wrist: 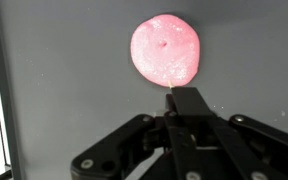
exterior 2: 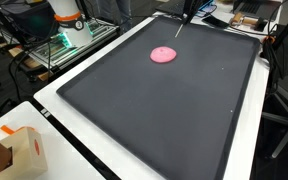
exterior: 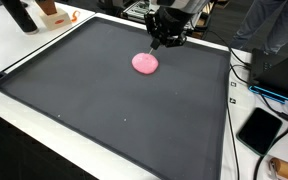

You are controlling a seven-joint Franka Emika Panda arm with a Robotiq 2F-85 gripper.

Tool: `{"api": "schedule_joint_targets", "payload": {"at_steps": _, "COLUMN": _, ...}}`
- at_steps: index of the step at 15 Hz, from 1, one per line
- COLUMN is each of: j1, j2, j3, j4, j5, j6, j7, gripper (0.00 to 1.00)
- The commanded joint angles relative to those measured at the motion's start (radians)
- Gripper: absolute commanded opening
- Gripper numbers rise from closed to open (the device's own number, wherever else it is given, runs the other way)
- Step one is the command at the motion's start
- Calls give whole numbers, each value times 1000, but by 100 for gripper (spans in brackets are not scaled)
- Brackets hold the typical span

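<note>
A flat, round pink lump of putty (wrist: 165, 48) with a small dent in its middle lies on the dark mat (exterior: 114, 100), toward the mat's far side in both exterior views (exterior 2: 164, 55). My gripper (wrist: 184, 96) hangs just above and behind the lump, fingers pressed together. A thin pale stick (exterior 2: 181, 27) pokes out from between them, its tip close to the lump's edge. In an exterior view the gripper (exterior: 164, 36) stands slightly apart from the putty (exterior: 145, 63).
The mat has a raised black rim (exterior: 229, 100) and rests on a white table. A dark tablet (exterior: 259, 130) and cables lie beside it. A cardboard box (exterior 2: 22, 152) sits at one corner, and equipment (exterior 2: 69, 20) stands at another.
</note>
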Motion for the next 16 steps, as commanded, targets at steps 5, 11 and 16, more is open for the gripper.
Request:
{"api": "schedule_joint_targets", "payload": {"at_steps": 5, "j1": -63, "j2": -135, "j3": -5, "j4": -104, "j5": 114, "j6": 26, "j7": -99, "gripper": 3}}
{"api": "schedule_joint_targets", "payload": {"at_steps": 11, "j1": -109, "j2": -235, "j3": -4, "j4": -177, "j5": 164, "j6": 49, "j7": -207, "gripper": 3}}
{"api": "schedule_joint_targets", "payload": {"at_steps": 16, "j1": -145, "j2": -322, "j3": 1, "j4": -255, "j5": 203, "j6": 107, "j7": -336, "gripper": 3}}
